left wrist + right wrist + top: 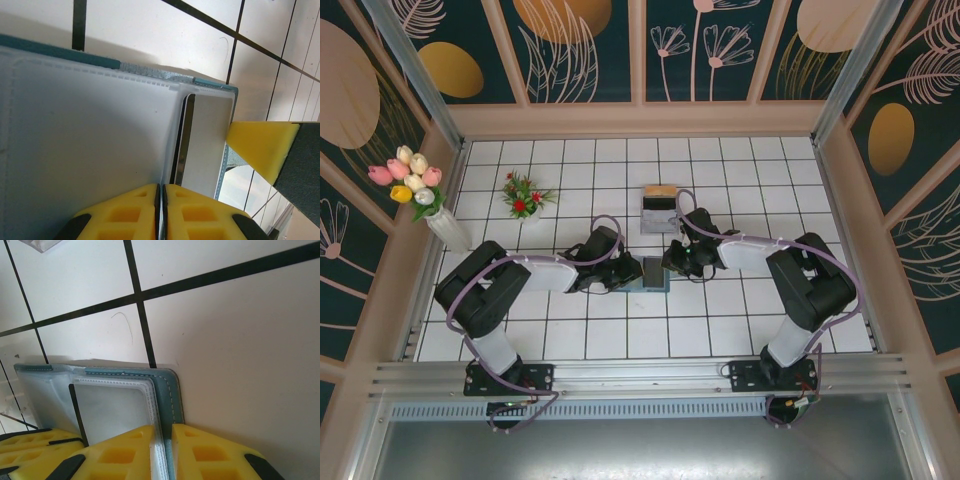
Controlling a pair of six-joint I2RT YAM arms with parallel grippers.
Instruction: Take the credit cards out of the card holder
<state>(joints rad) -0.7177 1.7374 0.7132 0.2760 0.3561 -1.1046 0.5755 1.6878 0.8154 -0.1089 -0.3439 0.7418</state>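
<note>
Evidently both left gripper (161, 192) and right gripper (162, 435) stand part open at the floppy, slick-sleeved card holder, whose thin, stiff credit card (207, 140) probably wants an edge grip.

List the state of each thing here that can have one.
card holder, lying open, not gripped.
credit card, inside a clear pocket, not yet out.
left gripper, part open at the card holder's clear sleeve.
right gripper, part open at the card holder's edge.
vase of tulips, upright.
</note>
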